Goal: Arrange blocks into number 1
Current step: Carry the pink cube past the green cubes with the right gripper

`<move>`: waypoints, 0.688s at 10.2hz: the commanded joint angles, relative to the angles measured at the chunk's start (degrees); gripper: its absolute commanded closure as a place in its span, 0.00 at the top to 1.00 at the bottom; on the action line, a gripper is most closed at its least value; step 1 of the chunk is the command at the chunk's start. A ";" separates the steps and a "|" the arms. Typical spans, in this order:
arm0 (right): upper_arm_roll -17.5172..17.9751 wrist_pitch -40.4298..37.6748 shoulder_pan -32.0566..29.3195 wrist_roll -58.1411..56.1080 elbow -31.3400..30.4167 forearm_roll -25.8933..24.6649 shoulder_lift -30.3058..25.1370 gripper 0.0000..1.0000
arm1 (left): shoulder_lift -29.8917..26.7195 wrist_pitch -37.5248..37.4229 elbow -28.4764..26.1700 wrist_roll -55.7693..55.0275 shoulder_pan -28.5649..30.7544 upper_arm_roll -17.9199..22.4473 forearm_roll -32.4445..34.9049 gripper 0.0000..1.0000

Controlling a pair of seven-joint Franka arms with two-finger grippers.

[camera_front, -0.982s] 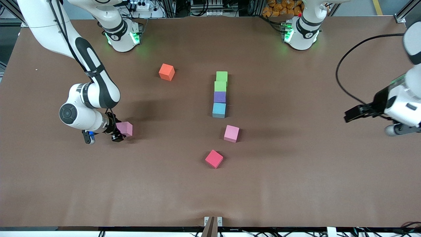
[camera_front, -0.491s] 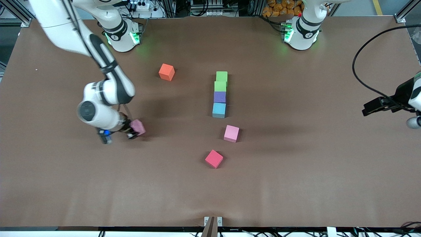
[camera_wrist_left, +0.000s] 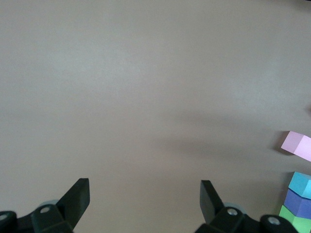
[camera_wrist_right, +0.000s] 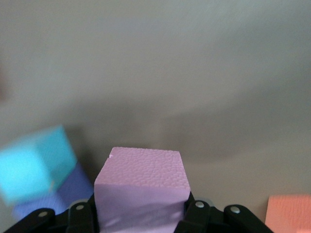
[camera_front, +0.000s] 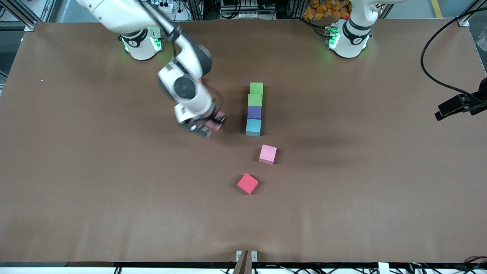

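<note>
The right gripper (camera_front: 213, 122) is clenched on 1 pink block (camera_wrist_right: 141, 187), its fingers pressed against 2 opposite faces, and carries it in the air over the table (camera_front: 76, 171) just beside the light blue block (camera_front: 253, 127), toward the right arm's end. In the right wrist view the held cube fills the gap between the jaws, with the light blue cube and the purple one blurred past it and an orange-red block (camera_wrist_right: 290, 213) at the edge of the picture.

4 blocks lie in a straight touching line: green block (camera_front: 257, 88), second green block (camera_front: 255, 99), purple block (camera_front: 254, 112), then the light blue one nearest the front camera. The second pink block (camera_front: 268, 154) lies apart from that line and nearer the camera. The red block (camera_front: 247, 183) lies nearer still.

The left gripper (camera_wrist_left: 145, 206) waits with its jaws released wide, holding nothing, over bare table toward the left arm's end.
</note>
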 commanded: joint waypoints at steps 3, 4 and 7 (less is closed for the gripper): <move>13.46 -1.54 5.75 11.42 0.09 -1.61 -0.82 0.00 | -0.82 -0.30 -1.30 0.95 -0.48 0.46 1.26 1.00; 13.56 -1.27 8.73 12.04 0.09 -1.61 -0.65 0.00 | -0.82 -0.73 -1.30 1.04 -0.48 0.89 1.26 1.00; 13.30 -0.04 16.91 13.02 0.00 -7.45 2.77 0.00 | -0.65 -1.17 -1.65 1.39 -0.39 1.34 1.26 1.00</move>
